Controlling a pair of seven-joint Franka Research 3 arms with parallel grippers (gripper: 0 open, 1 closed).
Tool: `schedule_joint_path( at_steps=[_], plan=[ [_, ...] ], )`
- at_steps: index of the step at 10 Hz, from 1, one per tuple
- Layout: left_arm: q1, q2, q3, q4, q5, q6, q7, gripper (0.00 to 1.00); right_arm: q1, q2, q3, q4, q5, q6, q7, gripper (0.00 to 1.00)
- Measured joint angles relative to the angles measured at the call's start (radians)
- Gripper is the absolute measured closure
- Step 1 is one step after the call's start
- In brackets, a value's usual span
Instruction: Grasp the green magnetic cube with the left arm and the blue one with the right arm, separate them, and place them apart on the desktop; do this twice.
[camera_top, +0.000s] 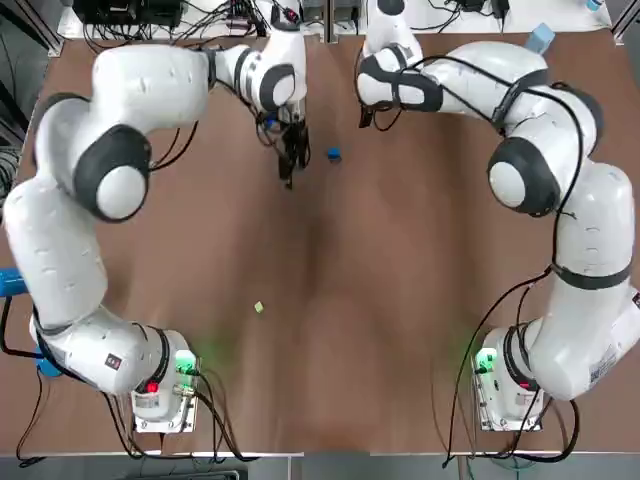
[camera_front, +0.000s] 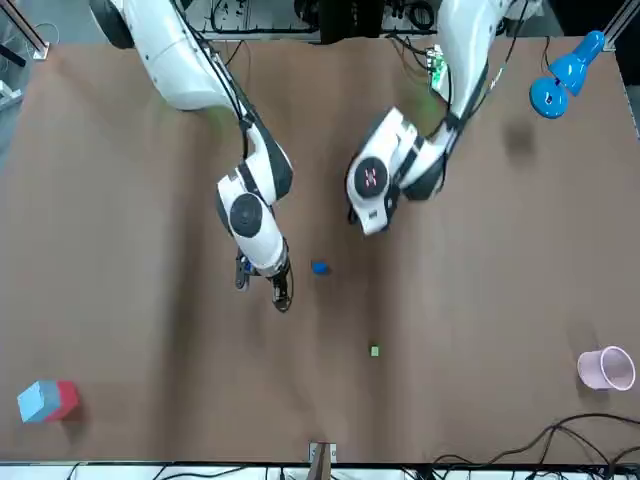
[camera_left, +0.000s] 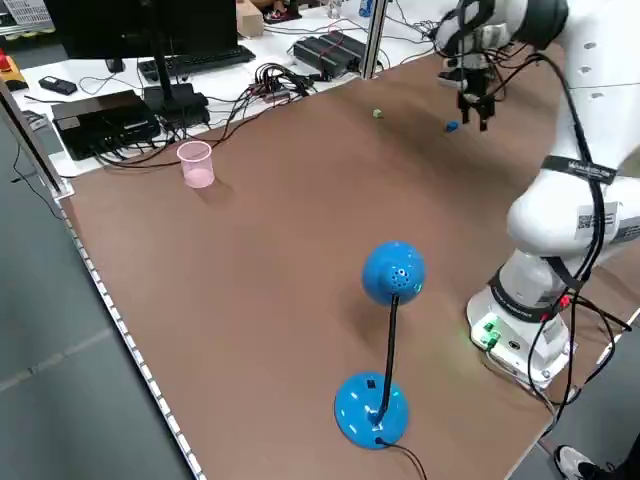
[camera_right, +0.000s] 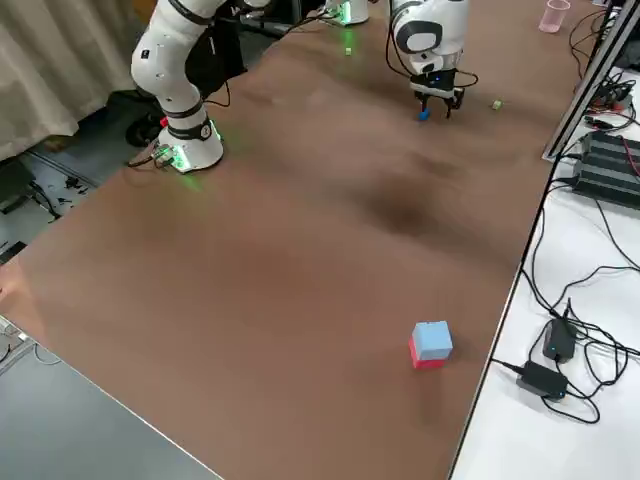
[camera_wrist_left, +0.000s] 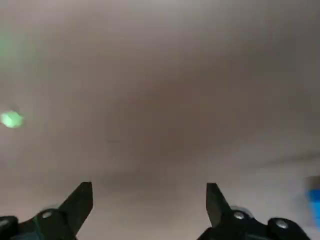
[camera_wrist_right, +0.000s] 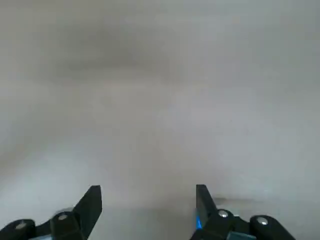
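A small blue cube (camera_front: 320, 267) lies alone on the brown table (camera_front: 480, 300), also seen as the blue cube (camera_top: 333, 154). A small green cube (camera_front: 374, 350) lies apart from it, toward the far edge, visible as the green cube (camera_left: 377, 113) and the green cube (camera_right: 497, 103). The top view shows a small green cube (camera_top: 259, 307) on bare table toward the bases. My right gripper (camera_front: 262, 287) hangs open just beside the blue cube (camera_wrist_right: 199, 222). My left gripper (camera_top: 290, 172) is open above the table on the blue cube's other side. It holds nothing, and the green cube (camera_wrist_left: 11, 120) is off to one side.
A blue desk lamp (camera_front: 560, 80) stands near the left arm's base. A pink cup (camera_front: 605, 368) sits at the far corner on the robot's left. A blue and red block (camera_front: 45, 400) sits at the far corner on the robot's right. Cables and electronics (camera_left: 330, 50) line the far edge.
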Motion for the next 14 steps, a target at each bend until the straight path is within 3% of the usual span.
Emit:
schedule_joint_path(
  at_steps=[2, 7, 11, 14],
  plan=[
    [-0.005, 0.083, 0.03, 0.138, 0.001, 0.066, -0.031, 0.0, -0.006, -0.034, 0.0, -0.041, 0.0, 0.0, -0.005, 0.15],
    [-0.073, 0.198, 0.094, 0.17, 0.001, 0.398, -0.235, 0.04, -0.005, -0.036, 0.002, -0.06, 0.0, 0.003, -0.006, 0.15],
    [-0.137, 0.266, 0.125, 0.183, 0.001, 0.422, -0.256, 0.04, 0.003, -0.027, 0.017, -0.088, 0.003, 0.037, 0.001, 0.16],
    [-0.155, 0.272, 0.138, 0.188, 0.001, 0.437, -0.257, 0.1, 0.031, 0.002, 0.046, -0.09, 0.004, 0.075, 0.067, 0.16]
  ],
)
